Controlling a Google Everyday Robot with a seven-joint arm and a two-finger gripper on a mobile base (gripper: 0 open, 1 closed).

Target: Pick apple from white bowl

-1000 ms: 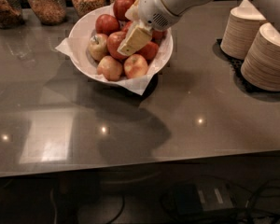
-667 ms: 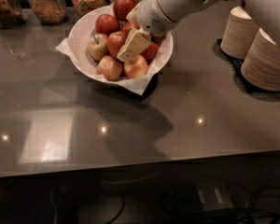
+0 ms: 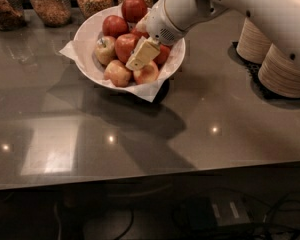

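The white bowl, lined with white paper whose corners stick out, stands on the grey counter at the back left. It holds several red and yellow-red apples. My gripper reaches in from the upper right, its cream fingers down among the apples at the bowl's middle, between a red apple and an apple at the front. The white arm hides the bowl's back right part.
Several glass jars of grains line the back edge behind the bowl. Stacks of beige disposable bowls stand on a dark mat at the right. The counter's front edge runs below, with cables on the floor beneath.
The view of the bowl has not changed. The gripper stays low among the apples at the bowl's middle.
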